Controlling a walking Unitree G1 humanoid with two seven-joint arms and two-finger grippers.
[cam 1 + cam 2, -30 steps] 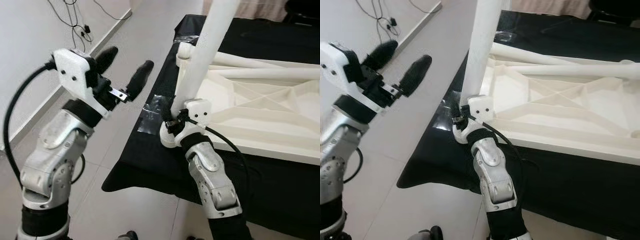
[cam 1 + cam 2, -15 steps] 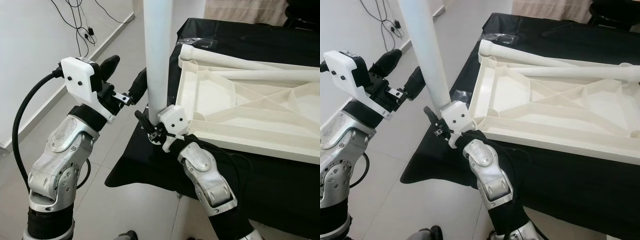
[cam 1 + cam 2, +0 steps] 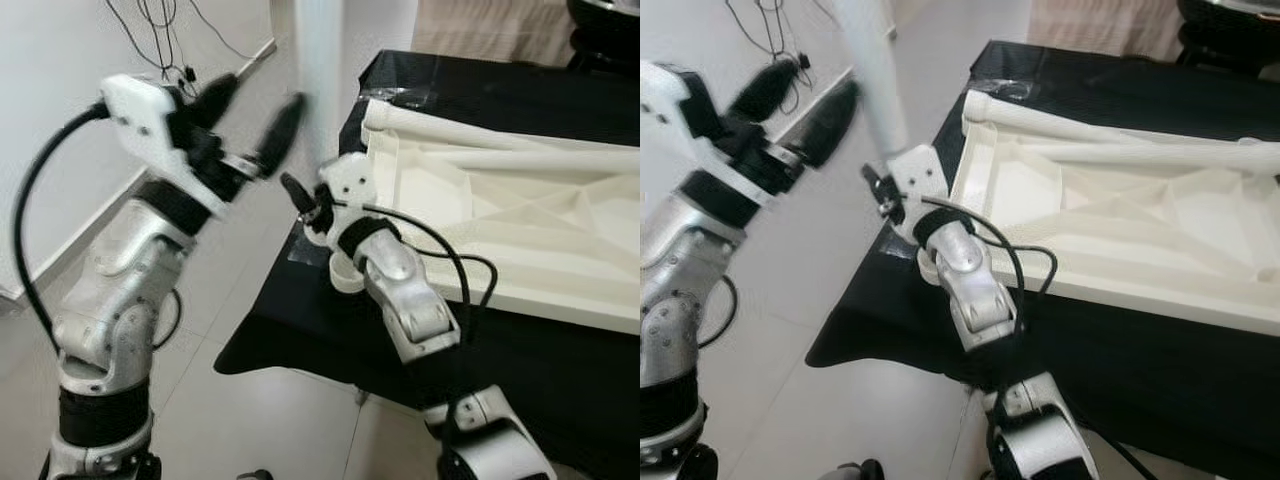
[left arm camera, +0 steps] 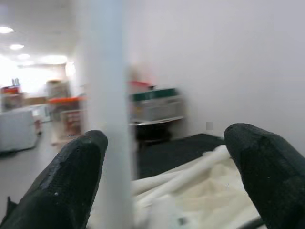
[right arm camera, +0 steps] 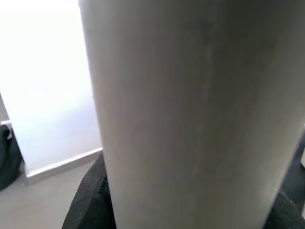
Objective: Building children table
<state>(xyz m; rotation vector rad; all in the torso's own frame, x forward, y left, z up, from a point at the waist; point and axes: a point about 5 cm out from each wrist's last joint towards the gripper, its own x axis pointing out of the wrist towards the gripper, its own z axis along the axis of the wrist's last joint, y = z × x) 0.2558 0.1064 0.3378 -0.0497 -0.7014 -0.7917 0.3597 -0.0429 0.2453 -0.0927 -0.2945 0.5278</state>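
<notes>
Left eye view showed the right gripper (image 3: 305,200) clamped on the lower end of a long white cylindrical table leg (image 3: 318,80), which stood roughly upright beside the near left corner of the black-draped table (image 3: 330,320). The left gripper (image 3: 250,120) hovered just left of the leg with its two black fingers (image 4: 71,181) spread wide, apparently not touching it, though motion blur made that hard to confirm. An upturned cream plastic tabletop (image 3: 500,220) with ribbed underside lay on the black cloth, with two more white legs (image 3: 1110,130) resting across it.
</notes>
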